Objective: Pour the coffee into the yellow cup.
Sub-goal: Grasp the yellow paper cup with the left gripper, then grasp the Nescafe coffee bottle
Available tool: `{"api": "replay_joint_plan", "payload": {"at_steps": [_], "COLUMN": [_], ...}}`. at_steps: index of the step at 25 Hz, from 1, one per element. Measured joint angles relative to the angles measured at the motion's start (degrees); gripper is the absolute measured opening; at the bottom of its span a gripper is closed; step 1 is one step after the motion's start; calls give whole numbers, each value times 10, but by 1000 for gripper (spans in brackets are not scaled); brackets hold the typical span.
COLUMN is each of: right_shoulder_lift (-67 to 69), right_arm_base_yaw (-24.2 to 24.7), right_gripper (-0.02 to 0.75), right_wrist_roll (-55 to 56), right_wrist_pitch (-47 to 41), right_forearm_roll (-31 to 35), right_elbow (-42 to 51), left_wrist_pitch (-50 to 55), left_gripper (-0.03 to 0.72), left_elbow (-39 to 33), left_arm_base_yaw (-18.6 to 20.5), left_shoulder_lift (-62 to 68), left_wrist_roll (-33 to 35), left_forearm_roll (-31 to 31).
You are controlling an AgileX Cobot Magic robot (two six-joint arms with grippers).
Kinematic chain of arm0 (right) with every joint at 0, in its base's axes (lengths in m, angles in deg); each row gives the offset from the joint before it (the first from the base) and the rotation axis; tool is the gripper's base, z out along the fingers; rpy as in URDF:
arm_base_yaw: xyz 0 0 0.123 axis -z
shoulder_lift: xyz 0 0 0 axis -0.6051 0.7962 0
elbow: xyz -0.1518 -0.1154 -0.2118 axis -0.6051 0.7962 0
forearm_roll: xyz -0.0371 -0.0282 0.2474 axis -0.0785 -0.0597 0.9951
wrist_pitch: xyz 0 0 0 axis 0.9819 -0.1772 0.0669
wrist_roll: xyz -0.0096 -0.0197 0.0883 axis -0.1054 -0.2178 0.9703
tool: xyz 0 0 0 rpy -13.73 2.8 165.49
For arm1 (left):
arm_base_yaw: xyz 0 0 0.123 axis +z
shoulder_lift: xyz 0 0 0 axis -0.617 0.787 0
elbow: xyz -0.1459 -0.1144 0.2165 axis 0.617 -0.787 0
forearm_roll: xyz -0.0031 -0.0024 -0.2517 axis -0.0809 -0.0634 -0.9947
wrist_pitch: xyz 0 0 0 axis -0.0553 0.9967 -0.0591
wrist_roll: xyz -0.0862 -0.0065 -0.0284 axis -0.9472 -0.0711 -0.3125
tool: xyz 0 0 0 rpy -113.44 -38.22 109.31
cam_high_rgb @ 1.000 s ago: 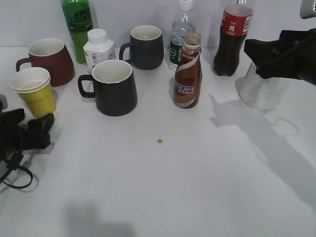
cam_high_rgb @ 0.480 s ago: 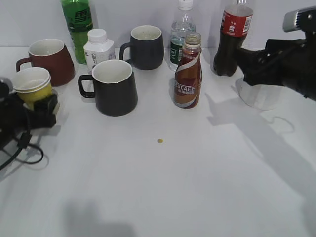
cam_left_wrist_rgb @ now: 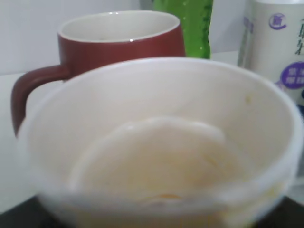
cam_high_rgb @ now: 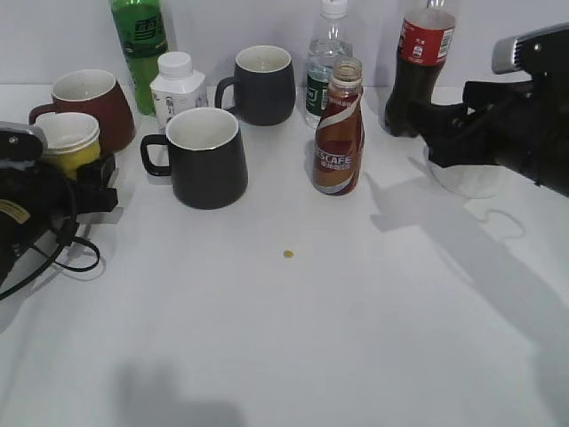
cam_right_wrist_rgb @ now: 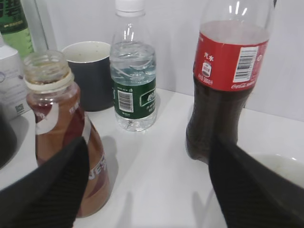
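Observation:
The coffee bottle [cam_high_rgb: 339, 133], brown with a red-and-white swirl label and no cap, stands upright at the table's middle back; it also shows in the right wrist view [cam_right_wrist_rgb: 61, 142]. My right gripper [cam_high_rgb: 440, 133] is open and empty, to the right of the bottle and apart from it, with its dark fingers wide in its own view [cam_right_wrist_rgb: 152, 190]. The yellow cup [cam_high_rgb: 69, 142] stands at the left, with the black left gripper [cam_high_rgb: 84, 182] right against its lower part. The cup's white inside [cam_left_wrist_rgb: 156, 142] fills the left wrist view and hides the jaws.
A brown-red mug [cam_high_rgb: 89, 107] is behind the yellow cup. A black mug [cam_high_rgb: 206, 156], a dark mug [cam_high_rgb: 262, 84], a green bottle [cam_high_rgb: 140, 44], a white bottle [cam_high_rgb: 176, 84], a water bottle [cam_high_rgb: 327, 62] and a cola bottle [cam_high_rgb: 418, 71] crowd the back. A pale cup [cam_high_rgb: 467, 173] stands under the right arm.
My left gripper has moved up and right onto the yellow cup, and the cup has shifted slightly right with it. My right gripper has moved left toward the coffee bottle.

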Motion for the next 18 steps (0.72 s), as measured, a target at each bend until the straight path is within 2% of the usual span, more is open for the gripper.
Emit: {"api": "replay_joint_plan", "payload": {"at_steps": [7, 12, 18], "right_shoulder_lift": [0, 4, 59], "right_arm_base_yaw": [0, 0, -3], "right_gripper": [588, 588, 588], "right_wrist_roll": [4, 38, 88], "right_wrist_pitch": [1, 2, 11], "right_forearm_roll": [-34, -105, -186], "right_elbow": [0, -15, -40], "left_wrist_pitch": [0, -1, 1], "left_gripper": [351, 347, 346], "left_elbow": [2, -5, -62], "left_arm_base_yaw": [0, 0, 0], "left_shoulder_lift": [2, -2, -61], "left_wrist_roll": [0, 0, 1], "left_forearm_roll": [-1, 5, 71]}}
